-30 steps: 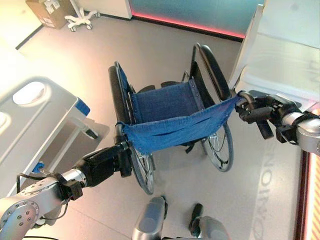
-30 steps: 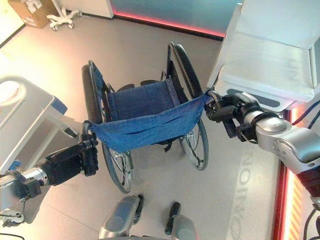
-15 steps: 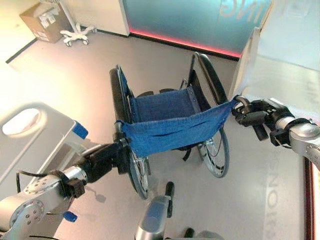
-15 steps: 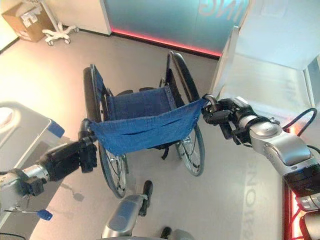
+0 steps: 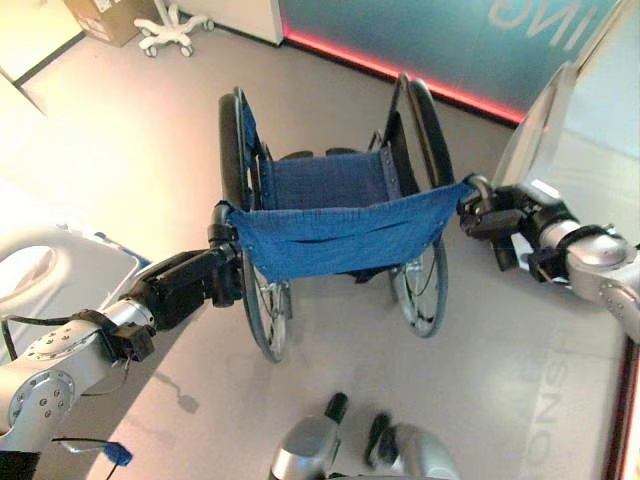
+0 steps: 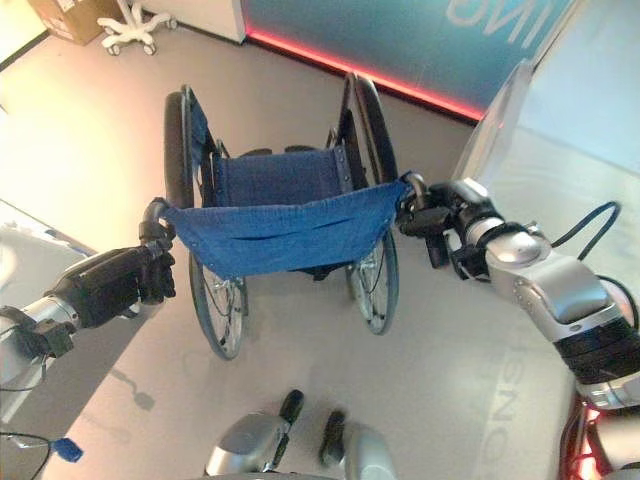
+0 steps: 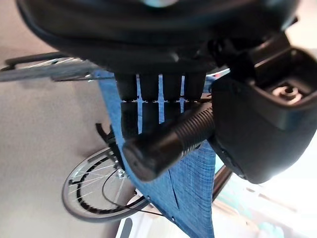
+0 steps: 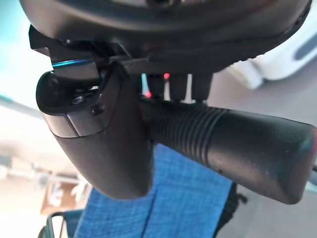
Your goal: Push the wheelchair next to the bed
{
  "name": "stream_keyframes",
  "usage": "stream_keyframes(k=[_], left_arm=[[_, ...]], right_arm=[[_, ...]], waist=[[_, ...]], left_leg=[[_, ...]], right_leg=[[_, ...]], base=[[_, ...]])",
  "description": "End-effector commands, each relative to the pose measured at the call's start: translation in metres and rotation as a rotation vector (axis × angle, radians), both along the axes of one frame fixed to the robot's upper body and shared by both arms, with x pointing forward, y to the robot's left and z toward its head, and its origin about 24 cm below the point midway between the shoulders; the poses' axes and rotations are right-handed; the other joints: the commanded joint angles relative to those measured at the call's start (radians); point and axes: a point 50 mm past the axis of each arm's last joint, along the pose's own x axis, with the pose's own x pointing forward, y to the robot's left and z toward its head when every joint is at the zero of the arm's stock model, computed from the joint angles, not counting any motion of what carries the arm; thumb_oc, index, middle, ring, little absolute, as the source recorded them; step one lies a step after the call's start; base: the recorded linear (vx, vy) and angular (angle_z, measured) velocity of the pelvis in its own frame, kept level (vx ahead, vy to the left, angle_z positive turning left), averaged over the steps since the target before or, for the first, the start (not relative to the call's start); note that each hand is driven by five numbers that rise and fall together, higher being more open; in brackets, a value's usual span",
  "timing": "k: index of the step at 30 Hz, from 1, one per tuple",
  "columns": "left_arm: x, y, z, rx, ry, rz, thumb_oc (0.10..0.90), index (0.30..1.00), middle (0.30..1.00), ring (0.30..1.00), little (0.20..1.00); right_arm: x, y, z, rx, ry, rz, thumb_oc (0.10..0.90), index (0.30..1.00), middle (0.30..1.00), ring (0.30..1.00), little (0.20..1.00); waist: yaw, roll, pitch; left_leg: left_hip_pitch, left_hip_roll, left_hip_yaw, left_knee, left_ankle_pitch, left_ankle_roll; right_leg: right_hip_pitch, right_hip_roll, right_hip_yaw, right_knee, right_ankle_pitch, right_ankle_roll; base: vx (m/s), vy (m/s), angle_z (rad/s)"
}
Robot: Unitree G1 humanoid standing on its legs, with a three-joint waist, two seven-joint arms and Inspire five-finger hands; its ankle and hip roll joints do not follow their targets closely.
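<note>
The wheelchair (image 5: 331, 186) has a blue cloth seat and back, black armrests and big spoked wheels. It stands on the grey floor straight ahead, its back (image 5: 340, 236) facing me. My left hand (image 5: 186, 287) is shut on the left push handle (image 7: 168, 142), with the fingers curled over the ribbed black grip. My right hand (image 5: 498, 214) is shut on the right push handle (image 8: 233, 145) in the same way. A white bed (image 6: 573, 190) stands just right of the chair. Another white bed (image 5: 45, 275) lies at the lower left.
A teal wall with a red light strip (image 5: 400, 71) runs across the far side. A cardboard box (image 5: 105, 17) and a white wheeled stand base (image 5: 172, 27) sit at the far left. Open floor lies left of and beyond the chair.
The whole view has shifted as I walk. The wheelchair has rolled forward and turned so its back sits squarer to me. The left bed has slid back. Both hands keep their hold.
</note>
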Motion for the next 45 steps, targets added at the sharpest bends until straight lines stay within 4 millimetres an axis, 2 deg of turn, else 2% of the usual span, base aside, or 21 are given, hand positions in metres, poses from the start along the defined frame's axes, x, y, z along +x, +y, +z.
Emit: stream_keyframes(k=[1, 5, 9, 11, 14, 17, 20, 21, 23, 26, 29, 31, 32, 33, 35, 37, 39, 40, 42, 43, 45], left_arm=[[-0.001, 0.013, 0.085, 0.207, -0.329, 0.022, 0.400, 0.300, 0.300, 0.300, 0.300], [-0.010, 0.015, 0.076, 0.189, -0.315, 0.019, 0.400, 0.300, 0.300, 0.300, 0.300], [-0.021, 0.014, 0.062, 0.175, -0.279, 0.024, 0.400, 0.300, 0.300, 0.300, 0.300], [-0.024, 0.012, 0.055, 0.161, -0.269, 0.023, 0.400, 0.300, 0.300, 0.300, 0.300], [-0.026, 0.012, 0.047, 0.139, -0.262, 0.032, 0.400, 0.300, 0.300, 0.300, 0.300], [-0.023, 0.013, 0.042, 0.129, -0.253, 0.065, 0.400, 0.300, 0.300, 0.300, 0.300], [-0.015, 0.013, 0.040, 0.112, -0.242, 0.079, 0.400, 0.300, 0.300, 0.300, 0.300], [-0.015, 0.012, 0.039, 0.113, -0.242, 0.076, 0.400, 0.300, 0.300, 0.300, 0.300], [-0.012, 0.009, 0.036, 0.132, -0.250, 0.063, 0.400, 0.300, 0.300, 0.300, 0.300], [-0.008, 0.007, 0.034, 0.151, -0.274, 0.039, 0.400, 0.300, 0.300, 0.300, 0.300], [-0.005, 0.011, 0.042, 0.205, -0.311, 0.056, 0.400, 0.300, 0.300, 0.300, 0.300], [-0.001, 0.016, 0.049, 0.227, -0.331, 0.085, 0.400, 0.300, 0.300, 0.300, 0.300], [0.001, 0.019, 0.052, 0.231, -0.336, 0.096, 0.400, 0.300, 0.300, 0.300, 0.300], [0.003, 0.021, 0.057, 0.237, -0.344, 0.111, 0.400, 0.300, 0.300, 0.300, 0.300], [0.006, 0.023, 0.064, 0.236, -0.338, 0.110, 0.400, 0.300, 0.300, 0.300, 0.300], [0.009, 0.023, 0.066, 0.221, -0.328, 0.116, 0.400, 0.300, 0.300, 0.300, 0.300], [0.012, 0.022, 0.070, 0.206, -0.327, 0.110, 0.400, 0.300, 0.300, 0.300, 0.300], [0.013, 0.020, 0.076, 0.183, -0.335, 0.094, 0.400, 0.300, 0.300, 0.300, 0.300], [0.012, 0.019, 0.079, 0.171, -0.349, 0.088, 0.400, 0.300, 0.300, 0.300, 0.300], [0.012, 0.018, 0.081, 0.165, -0.360, 0.084, 0.400, 0.300, 0.300, 0.300, 0.300], [0.013, 0.013, 0.085, 0.156, -0.393, 0.074, 0.400, 0.300, 0.300, 0.300, 0.300]], right_arm=[[-0.001, 0.052, 0.048, 0.116, -0.187, 0.296, 0.400, 0.300, 0.300, 0.300, 0.300], [-0.001, 0.053, 0.064, 0.109, -0.172, 0.319, 0.400, 0.300, 0.300, 0.300, 0.300], [0.003, 0.052, 0.064, 0.097, -0.143, 0.348, 0.400, 0.300, 0.300, 0.300, 0.300], [0.005, 0.056, 0.061, 0.067, -0.141, 0.362, 0.400, 0.300, 0.300, 0.300, 0.300], [0.007, 0.063, 0.059, 0.065, -0.147, 0.379, 0.400, 0.300, 0.300, 0.300, 0.300], [0.008, 0.079, 0.056, 0.073, -0.158, 0.415, 0.400, 0.300, 0.300, 0.300, 0.300], [0.015, 0.087, 0.055, 0.083, -0.164, 0.424, 0.400, 0.300, 0.300, 0.300, 0.300], [0.016, 0.088, 0.054, 0.085, -0.166, 0.422, 0.400, 0.300, 0.300, 0.300, 0.300], [0.018, 0.089, 0.050, 0.107, -0.178, 0.406, 0.400, 0.300, 0.300, 0.300, 0.300], [0.020, 0.087, 0.038, 0.132, -0.185, 0.373, 0.400, 0.300, 0.300, 0.300, 0.300], [0.025, 0.088, 0.024, 0.162, -0.169, 0.364, 0.400, 0.300, 0.300, 0.300, 0.300], [0.029, 0.088, 0.020, 0.181, -0.160, 0.362, 0.400, 0.300, 0.300, 0.300, 0.300], [0.031, 0.088, 0.017, 0.195, -0.154, 0.361, 0.400, 0.300, 0.300, 0.300, 0.300], [0.033, 0.090, 0.016, 0.201, -0.157, 0.369, 0.400, 0.300, 0.300, 0.300, 0.300], [0.033, 0.091, 0.018, 0.206, -0.160, 0.371, 0.400, 0.300, 0.300, 0.300, 0.300], [0.032, 0.093, 0.017, 0.202, -0.156, 0.373, 0.400, 0.300, 0.300, 0.300, 0.300], [0.030, 0.090, 0.017, 0.188, -0.151, 0.361, 0.400, 0.300, 0.300, 0.300, 0.300], [0.028, 0.082, 0.021, 0.159, -0.151, 0.346, 0.400, 0.300, 0.300, 0.300, 0.300], [0.027, 0.073, 0.025, 0.137, -0.160, 0.338, 0.400, 0.300, 0.300, 0.300, 0.300], [0.027, 0.069, 0.028, 0.127, -0.171, 0.332, 0.400, 0.300, 0.300, 0.300, 0.300], [0.026, 0.060, 0.038, 0.116, -0.212, 0.316, 0.400, 0.300, 0.300, 0.300, 0.300]], waist=[[0.073, -0.134, -0.067], [0.087, -0.161, -0.088], [0.095, -0.184, -0.114], [0.104, -0.187, -0.105], [0.117, -0.177, -0.091], [0.140, -0.159, -0.081], [0.163, -0.140, -0.088], [0.170, -0.137, -0.088], [0.200, -0.121, -0.081], [0.207, -0.114, -0.081], [0.234, -0.141, -0.103], [0.245, -0.160, -0.116], [0.245, -0.168, -0.124], [0.247, -0.170, -0.131], [0.246, -0.187, -0.140], [0.228, -0.181, -0.147], [0.209, -0.170, -0.152], [0.188, -0.155, -0.150], [0.175, -0.137, -0.144], [0.166, -0.131, -0.136], [0.146, -0.128, -0.116]], left_leg=[[-0.075, 0.035, 0.259, 0.230, -0.158, -0.039], [-0.053, 0.089, 0.244, 0.271, -0.143, -0.061], [-0.076, 0.150, 0.256, 0.426, 0.014, -0.095], [-0.160, 0.129, 0.282, 0.648, 0.086, -0.093], [-0.234, 0.084, 0.301, 0.738, 0.105, -0.086], [-0.219, 0.023, 0.327, 0.553, 0.091, -0.074], [-0.235, 0.044, 0.399, 0.259, 0.167, -0.096], [-0.250, 0.041, 0.412, 0.227, 0.182, -0.100], [-0.310, 0.047, 0.522, 0.067, 0.255, -0.115], [-0.355, 0.054, 0.640, 0.027, 0.285, -0.118], [-0.317, -0.022, 0.601, 0.003, 0.168, -0.041], [-0.296, -0.037, 0.587, 0.026, 0.114, 0.008], [-0.273, -0.040, 0.583, 0.024, 0.100, 0.021], [-0.257, -0.031, 0.595, 0.021, 0.107, 0.041], [-0.250, -0.044, 0.583, 0.039, 0.093, 0.056], [-0.249, -0.040, 0.563, 0.065, 0.084, 0.051], [-0.265, -0.040, 0.542, 0.101, 0.083, 0.038], [-0.289, -0.034, 0.515, 0.147, 0.089, 0.007], [-0.306, -0.019, 0.492, 0.184, 0.121, -0.026], [-0.313, -0.015, 0.479, 0.207, 0.126, -0.038], [-0.297, -0.019, 0.440, 0.225, 0.074, -0.045]], right_leg=[[0.071, -0.151, 0.026, -0.098, 0.357, 0.063], [0.116, -0.104, -0.006, -0.065, 0.304, 0.078], [0.159, -0.039, -0.056, -0.053, 0.246, 0.006], [0.199, -0.012, -0.087, -0.062, 0.222, -0.048], [0.234, 0.018, -0.108, -0.065, 0.205, -0.081], [0.264, 0.059, -0.109, -0.069, 0.190, -0.076], [0.324, 0.120, -0.142, -0.086, 0.143, -0.089], [0.334, 0.132, -0.149, -0.088, 0.134, -0.092], [0.398, 0.187, -0.189, -0.076, 0.068, -0.112], [0.443, 0.230, -0.233, -0.027, -0.011, -0.146], [0.450, 0.227, -0.230, 0.083, -0.068, -0.120], [0.440, 0.208, -0.241, 0.230, -0.036, -0.088], [0.423, 0.187, -0.252, 0.330, 0.014, -0.048], [0.402, 0.170, -0.264, 0.424, 0.112, 0.001], [0.380, 0.173, -0.220, 0.493, 0.251, 0.080], [0.344, 0.158, -0.168, 0.510, 0.258, 0.075], [0.347, 0.123, -0.151, 0.416, 0.182, 0.034], [0.355, 0.091, -0.134, 0.222, 0.092, -0.019], [0.359, 0.091, -0.116, 0.077, 0.042, -0.053], [0.362, 0.083, -0.111, 0.005, 0.046, -0.061], [0.321, 0.026, -0.099, -0.129, 0.134, -0.031]], base=[[0.43, -0.397, 1.03], [0.38, -0.286, 1.04], [0.38, -0.357, 0.41], [0.30, -0.355, 0.09], [0.23, -0.166, 0.17], [0.34, -0.098, 0.32], [0.34, -0.095, -0.06], [0.46, -0.156, -0.07], [0.46, -0.156, 0.08], [0.49, -0.130, 0.31], [0.49, -0.011, 0.35], [0.51, 0.028, 0.02], [0.42, 0.066, -0.15], [0.43, 0.064, -0.05], [0.29, 0.024, 0.25], [0.33, 0.009, 0.34], [0.35, -0.037, 0.24], [0.24, -0.091, 0.15], [0.19, -0.121, 0.39], [0.13, -0.168, 0.76], [0.10, -0.230, 0.73]])
